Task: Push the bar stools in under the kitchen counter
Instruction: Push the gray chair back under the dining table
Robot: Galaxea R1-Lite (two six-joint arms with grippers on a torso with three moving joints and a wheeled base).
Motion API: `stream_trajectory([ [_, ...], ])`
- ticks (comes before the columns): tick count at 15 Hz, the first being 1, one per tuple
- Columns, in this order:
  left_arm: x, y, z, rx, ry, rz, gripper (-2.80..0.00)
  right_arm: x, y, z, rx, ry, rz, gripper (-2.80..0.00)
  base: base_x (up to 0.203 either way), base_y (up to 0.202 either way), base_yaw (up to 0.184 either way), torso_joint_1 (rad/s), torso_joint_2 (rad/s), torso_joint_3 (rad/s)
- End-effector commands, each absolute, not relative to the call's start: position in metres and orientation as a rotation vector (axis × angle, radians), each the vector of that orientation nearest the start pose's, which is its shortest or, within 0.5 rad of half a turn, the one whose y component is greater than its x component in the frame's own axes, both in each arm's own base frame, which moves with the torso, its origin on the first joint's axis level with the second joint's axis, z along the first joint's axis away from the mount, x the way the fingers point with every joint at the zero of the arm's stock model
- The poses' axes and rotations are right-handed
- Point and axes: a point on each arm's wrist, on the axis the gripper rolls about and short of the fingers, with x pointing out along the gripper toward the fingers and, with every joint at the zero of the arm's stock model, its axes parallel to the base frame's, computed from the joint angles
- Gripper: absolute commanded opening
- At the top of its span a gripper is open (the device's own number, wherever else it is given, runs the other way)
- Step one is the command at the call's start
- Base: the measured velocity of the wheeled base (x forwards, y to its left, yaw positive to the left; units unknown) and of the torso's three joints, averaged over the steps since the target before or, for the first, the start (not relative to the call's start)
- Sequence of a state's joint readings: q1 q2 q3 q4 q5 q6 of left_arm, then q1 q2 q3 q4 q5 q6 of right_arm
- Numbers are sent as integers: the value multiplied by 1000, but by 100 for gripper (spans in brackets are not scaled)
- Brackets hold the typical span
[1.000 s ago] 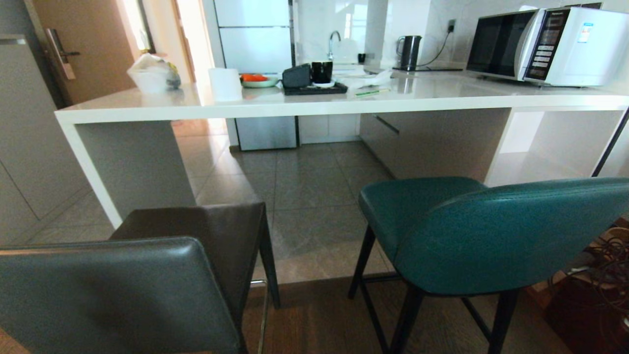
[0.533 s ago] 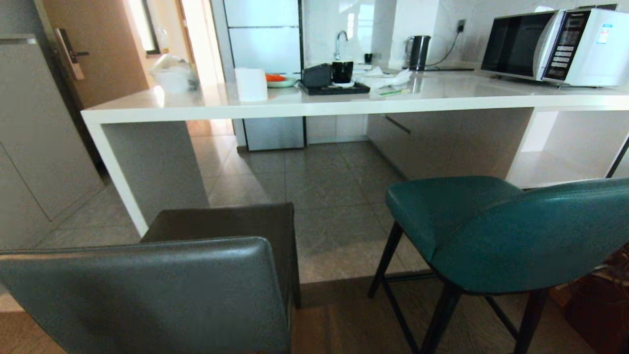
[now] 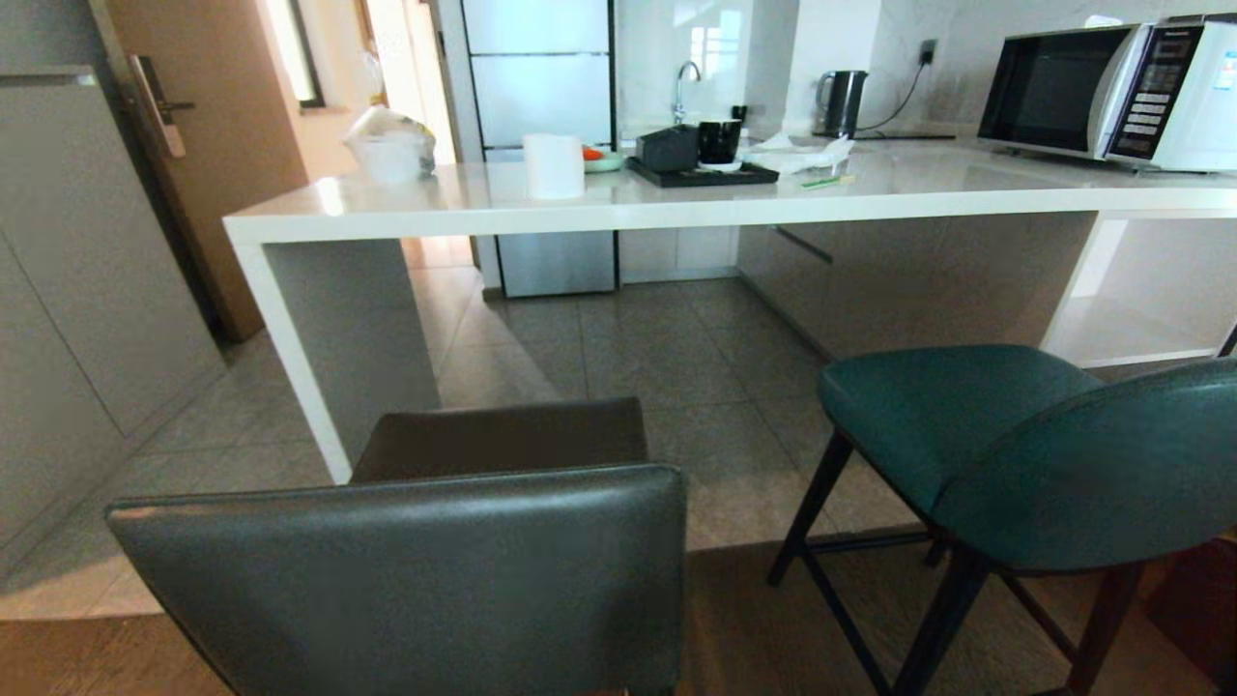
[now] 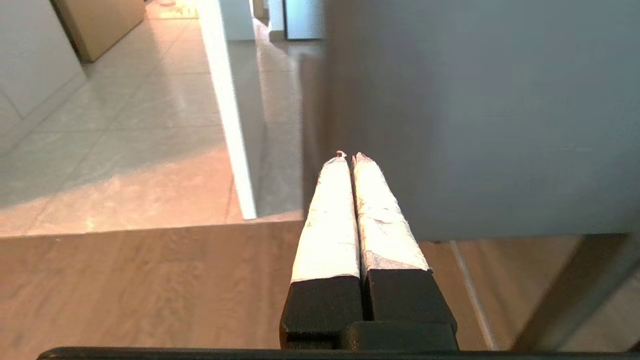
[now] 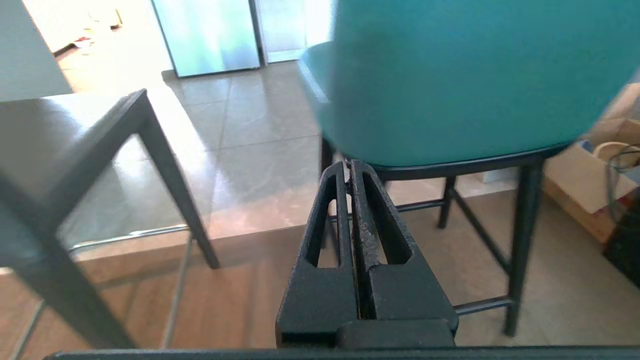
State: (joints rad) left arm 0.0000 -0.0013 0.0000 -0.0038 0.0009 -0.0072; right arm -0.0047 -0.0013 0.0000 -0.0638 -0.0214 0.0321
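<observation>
Tabletop (image 3: 676, 208): long white slab with a thick front edge and a white end panel (image 3: 290, 358) under its left corner; you have both stools standing clear of that front edge, on the near side, with open tile floor between, so neither is yet pushed in. Grey stool (image 3: 425, 570): largest item nearest you, its rectangular back filling the lower head view, its seat lined up just to the right of the end panel; push it off-centre and you may swing it left into that panel, or tip it forward, since a push high on the back of a tall stool levers the legs. Teal stool (image 3: 1005, 454): right of the grey one, rounded back, thin black legs (image 5: 520, 240); its legs stand at the seam where wood floor meets tile (image 3: 734, 541), and a leg may catch there and the stool rock. Countertop goods, namely microwave (image 3: 1102, 92), kettle (image 3: 843, 101), tray (image 3: 701, 174) and paper roll (image 3: 553, 164): a hard knock from a stool back against the front edge might jolt them. Left pincer (image 4: 349, 159): clenched on nothing, tips just beside the grey back; a narrow contact may slide off smooth leather. Right pincer (image 5: 348, 165): clenched, empty, close behind the teal back's lower rim; you may slip beneath it.
</observation>
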Motion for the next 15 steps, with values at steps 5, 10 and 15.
stream_trajectory([
  [5, -23, 0, 75, -8, -2, 2, -280, -21, 0, 75, 33, -42, -25, -280, 0, 199, -2, 3, 2, 1],
  [10, -23, 0, 75, -7, -2, 2, -280, -21, 0, 75, 8, -40, -26, -280, 0, 190, -2, 5, 4, 4],
  [15, -23, 0, 75, -6, -2, 2, -280, -21, 0, 75, 13, -39, -22, -280, 0, 21, 0, 1, 1, 0],
])
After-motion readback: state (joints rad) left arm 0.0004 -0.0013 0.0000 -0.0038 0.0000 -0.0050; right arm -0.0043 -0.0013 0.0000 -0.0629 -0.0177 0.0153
